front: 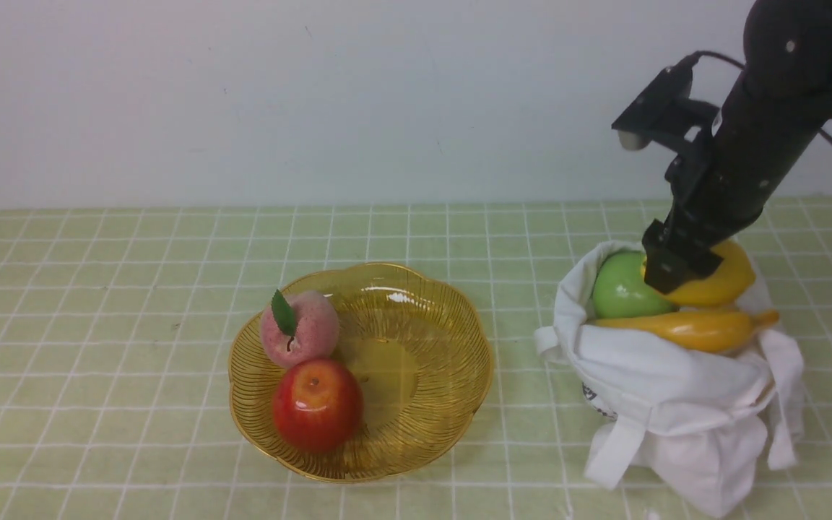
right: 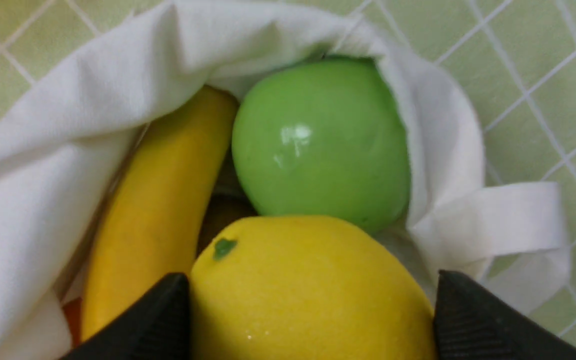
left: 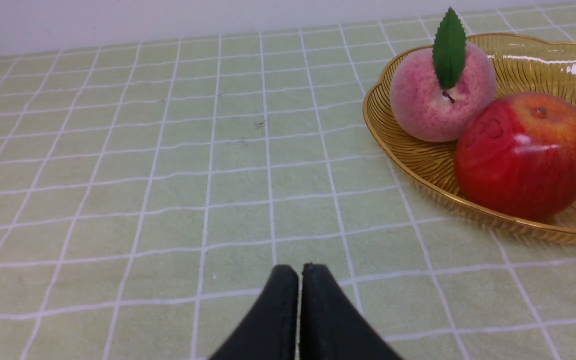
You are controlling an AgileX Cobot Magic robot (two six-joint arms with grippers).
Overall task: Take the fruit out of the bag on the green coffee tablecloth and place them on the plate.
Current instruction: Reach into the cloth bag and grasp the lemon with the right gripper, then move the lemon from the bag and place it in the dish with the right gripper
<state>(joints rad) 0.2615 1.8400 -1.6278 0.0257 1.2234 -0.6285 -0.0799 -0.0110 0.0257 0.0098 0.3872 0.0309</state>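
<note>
My right claw has the yellow lemon pinched in its fingers — the green apple and banana sit in the white bag — just beside it.

Plain pale wall; its tint possibly bluish.
</note>
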